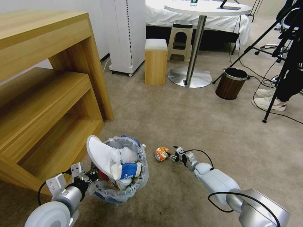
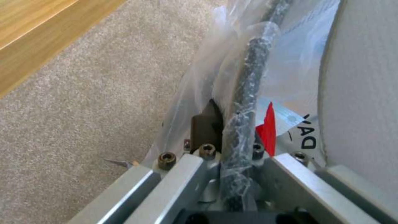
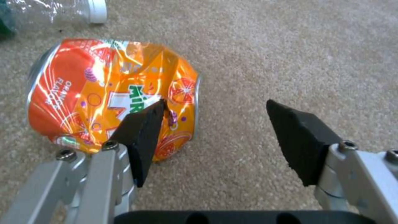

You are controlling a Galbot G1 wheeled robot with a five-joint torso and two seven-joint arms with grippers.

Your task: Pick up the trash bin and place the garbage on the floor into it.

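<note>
One orange can (image 3: 112,96) lies just ahead of your right claw (image 3: 215,137), jaws apart; your left claw (image 2: 226,130) is clamped on the bin (image 1: 126,189) rim, beside the wooden shelf (image 1: 47,104).

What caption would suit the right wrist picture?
Open right pincer low over the carpet beside a crushed orange can.

Beige short-pile carpet (image 1: 189,113) underfoot, with a wooden shelf unit (image 1: 47,82) along the left. Farther back, a white cabinet (image 1: 126,34), a small wooden box stool (image 1: 155,63), a plastic stool (image 1: 180,39) and a round white table (image 1: 206,8) on a steel pedestal. Beyond, a bed (image 1: 164,15) in white sheets; right, a brown wood-look bin (image 1: 231,83) and tripod legs (image 1: 274,94).
</note>
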